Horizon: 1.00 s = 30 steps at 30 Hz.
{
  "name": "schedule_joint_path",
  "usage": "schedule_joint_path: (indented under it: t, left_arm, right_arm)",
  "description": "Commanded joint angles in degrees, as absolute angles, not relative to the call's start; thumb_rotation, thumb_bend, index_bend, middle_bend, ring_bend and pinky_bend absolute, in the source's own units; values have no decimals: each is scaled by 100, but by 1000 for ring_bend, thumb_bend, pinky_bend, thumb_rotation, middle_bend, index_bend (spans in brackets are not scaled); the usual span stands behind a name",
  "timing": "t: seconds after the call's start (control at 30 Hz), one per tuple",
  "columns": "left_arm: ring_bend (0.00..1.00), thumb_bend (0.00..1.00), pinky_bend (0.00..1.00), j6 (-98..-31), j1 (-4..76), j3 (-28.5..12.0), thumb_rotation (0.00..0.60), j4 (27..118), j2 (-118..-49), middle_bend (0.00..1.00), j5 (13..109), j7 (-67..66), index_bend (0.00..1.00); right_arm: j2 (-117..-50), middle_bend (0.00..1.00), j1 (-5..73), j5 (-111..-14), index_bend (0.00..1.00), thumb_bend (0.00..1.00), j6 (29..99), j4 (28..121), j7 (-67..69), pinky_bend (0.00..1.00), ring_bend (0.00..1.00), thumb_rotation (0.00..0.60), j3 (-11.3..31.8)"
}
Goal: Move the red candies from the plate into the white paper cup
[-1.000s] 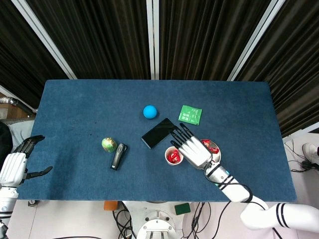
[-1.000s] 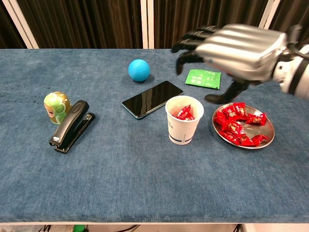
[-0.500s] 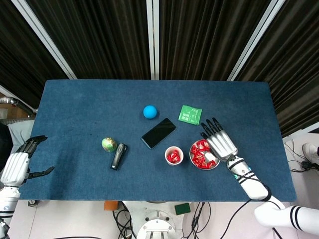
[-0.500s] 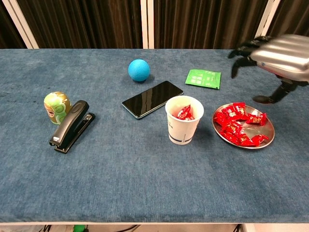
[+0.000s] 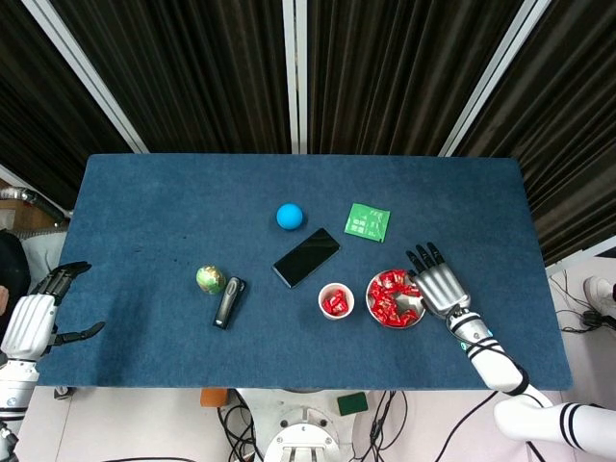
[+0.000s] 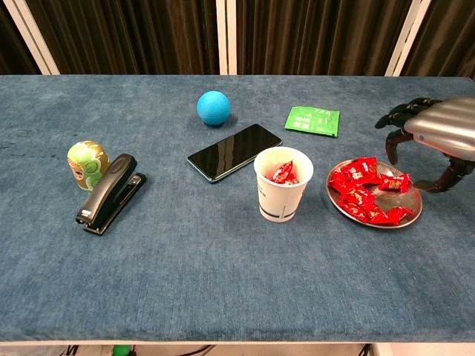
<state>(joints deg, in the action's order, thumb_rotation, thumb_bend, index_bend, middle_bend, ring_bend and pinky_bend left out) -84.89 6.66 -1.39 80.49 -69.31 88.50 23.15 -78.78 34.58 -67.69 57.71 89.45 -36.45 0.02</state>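
Note:
Several red candies [image 6: 365, 191] [image 5: 390, 296] lie on a small metal plate [image 6: 409, 210] [image 5: 417, 320] right of the white paper cup [image 6: 283, 196] [image 5: 335, 312], which holds a few red candies [image 6: 283, 173]. My right hand [image 6: 436, 132] [image 5: 440, 284] hovers just right of the plate, fingers spread and curved down, holding nothing. At the far left, fingers over the table's edge, my left hand [image 5: 34, 315] hangs open and shows only in the head view.
A black phone [image 6: 234, 151], a blue ball [image 6: 214, 107] and a green packet [image 6: 312, 120] lie behind the cup. A black stapler [image 6: 110, 193] and a green patterned egg [image 6: 87, 163] sit at the left. The blue table [image 6: 223, 282] has bare cloth in front.
My right hand has drawn back from above the cup, rightward across the plate to its right side, and has come lower. The left hand has stayed put.

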Motion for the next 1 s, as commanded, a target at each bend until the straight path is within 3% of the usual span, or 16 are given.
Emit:
schedule_joint_path:
  t: [0.03, 1.0]
  left_arm:
    - [125, 62, 249, -8500, 664, -142, 600, 8056, -6928, 155, 8854, 2316, 180]
    - [125, 96, 249, -8479, 678, -132, 600, 7979, -6937, 155, 8867, 2514, 186]
  right_arm:
    - [-7929, 54, 3451, -6747, 427, 290, 5737, 8881, -3636, 0, 0, 600, -3]
    - [-8289, 53, 3626, -6371, 509, 299, 5542, 8658, -4045, 0, 0, 600, 50]
